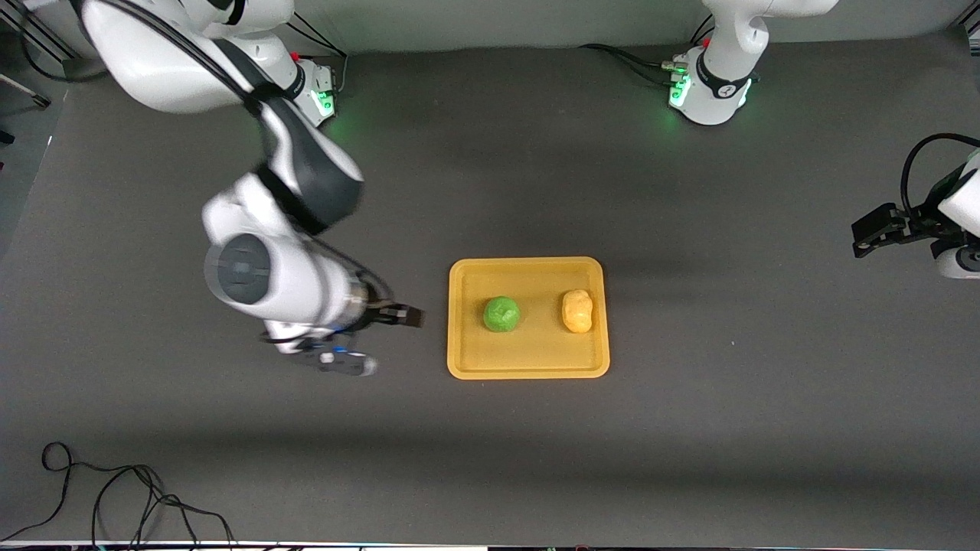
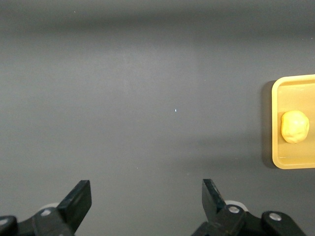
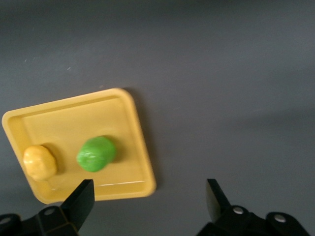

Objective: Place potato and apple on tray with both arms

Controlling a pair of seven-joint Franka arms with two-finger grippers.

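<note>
The yellow-orange tray (image 1: 528,269) lies in the middle of the table. The green apple (image 1: 501,314) and the potato (image 1: 577,311) both rest on it, apart, the apple toward the right arm's end. My right gripper (image 1: 407,316) is open and empty, over the bare table beside the tray's edge. In the right wrist view the tray (image 3: 140,142), apple (image 3: 96,154) and potato (image 3: 39,162) show past the right gripper (image 3: 149,195). My left gripper (image 1: 867,236) is open and empty, well off from the tray at the left arm's end. The left wrist view shows the left gripper (image 2: 146,196), the tray's edge (image 2: 275,123) and the potato (image 2: 295,126).
A loose black cable (image 1: 115,490) lies on the dark table mat near the front camera at the right arm's end. The two arm bases (image 1: 708,92) with green lights stand along the table's back edge.
</note>
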